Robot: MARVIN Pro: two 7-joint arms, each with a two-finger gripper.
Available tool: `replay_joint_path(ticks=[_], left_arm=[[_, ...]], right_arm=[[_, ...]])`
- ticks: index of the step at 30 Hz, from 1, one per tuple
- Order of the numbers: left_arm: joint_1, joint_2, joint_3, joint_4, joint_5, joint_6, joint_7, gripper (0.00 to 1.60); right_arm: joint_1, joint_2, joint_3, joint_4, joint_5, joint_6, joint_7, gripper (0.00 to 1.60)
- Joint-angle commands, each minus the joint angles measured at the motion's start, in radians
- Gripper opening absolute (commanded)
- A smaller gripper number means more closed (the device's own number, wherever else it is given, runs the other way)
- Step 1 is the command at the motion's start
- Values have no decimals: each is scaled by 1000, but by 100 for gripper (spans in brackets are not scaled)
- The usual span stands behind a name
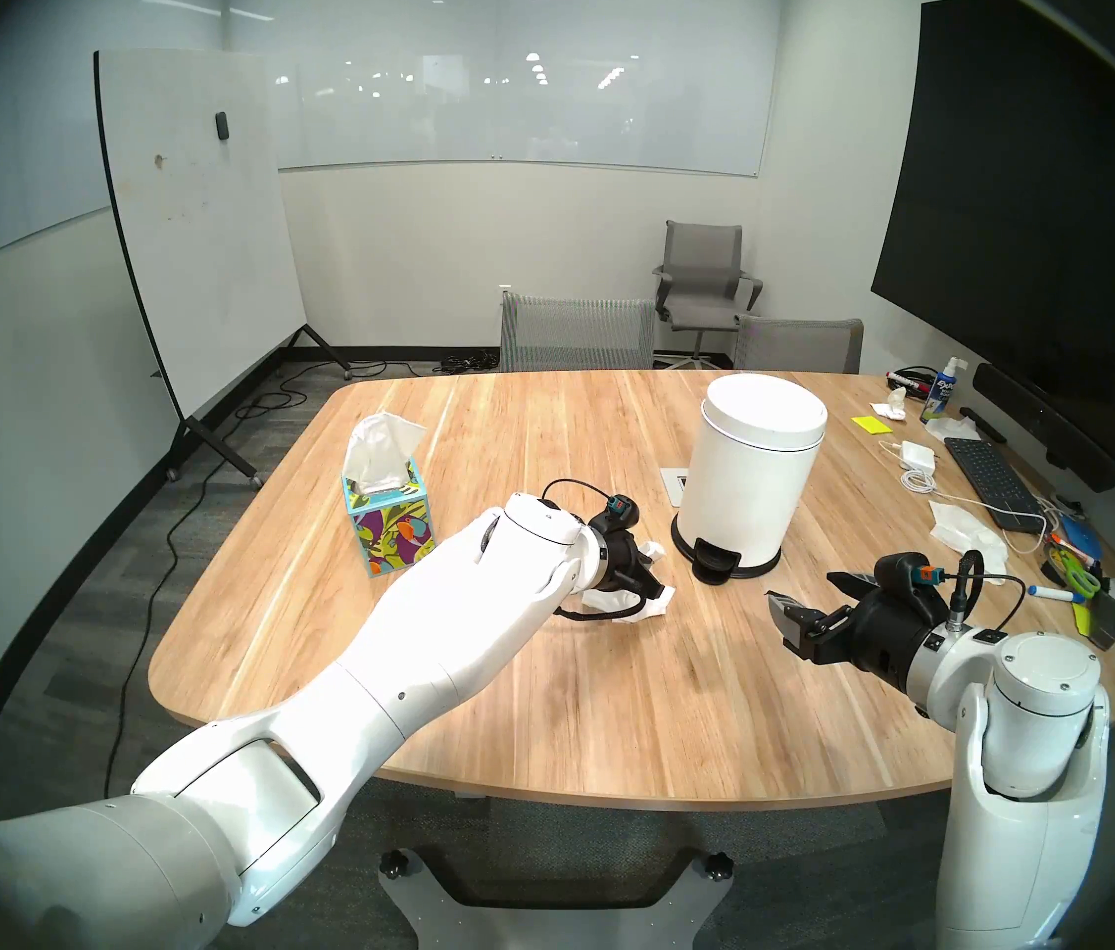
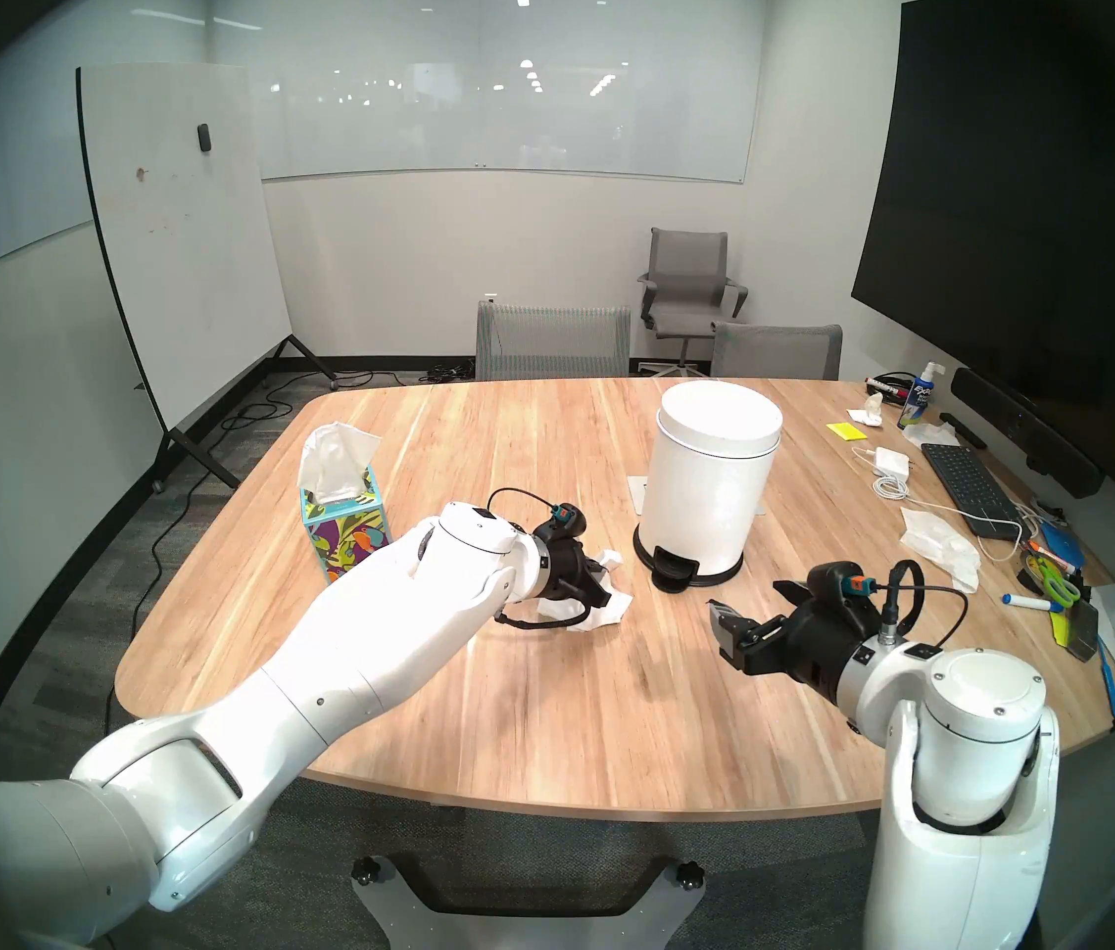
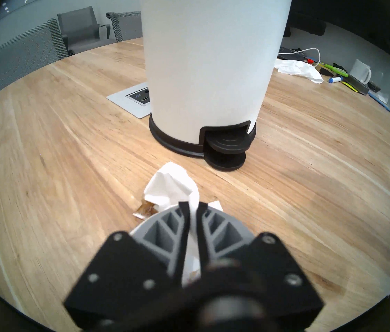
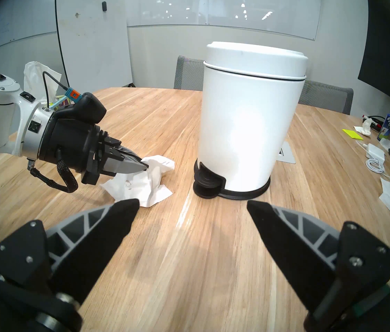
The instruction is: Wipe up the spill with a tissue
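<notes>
Left gripper [image 4: 144, 166] pinched on crumpled tissue [image 4: 146, 183] lying on bench [image 4: 213, 264]; bin [image 4: 244, 132] just ahead. Right gripper [image 4: 192, 210] spread wide, empty.

White tissue [image 4: 146, 185] brown-stained, white bin [image 4: 246, 123] black-based, tan table [image 4: 189, 264]

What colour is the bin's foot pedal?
Black, like the base ring of the white bin; the pedal shows best in the left wrist view.

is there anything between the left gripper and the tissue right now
Nothing visible. The left gripper already has its fingers closed on a fold of the tissue, which lies crumpled on the table in front of the white pedal bin.
</notes>
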Motion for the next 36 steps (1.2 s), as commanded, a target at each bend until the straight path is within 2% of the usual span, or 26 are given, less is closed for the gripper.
replay_joint_path(ticks=[1,13,21,30,36], left_arm=[[20,26,-4,-48,3,-16,-1,0],[67,98,-9,-124,12,-22,-25,0],[102,129,0,-143,27,-38,-35,0],[119,121,19,-99,57,-73,-35,0],[124,91,41,-46,77,-102,-26,0]], right_arm=[[1,1,3,-20,1,0,0,160],[1,1,3,-20,1,0,0,160],[1,1,3,-20,1,0,0,160],[1,1,3,-20,1,0,0,160],[1,1,3,-20,1,-1,0,160]])
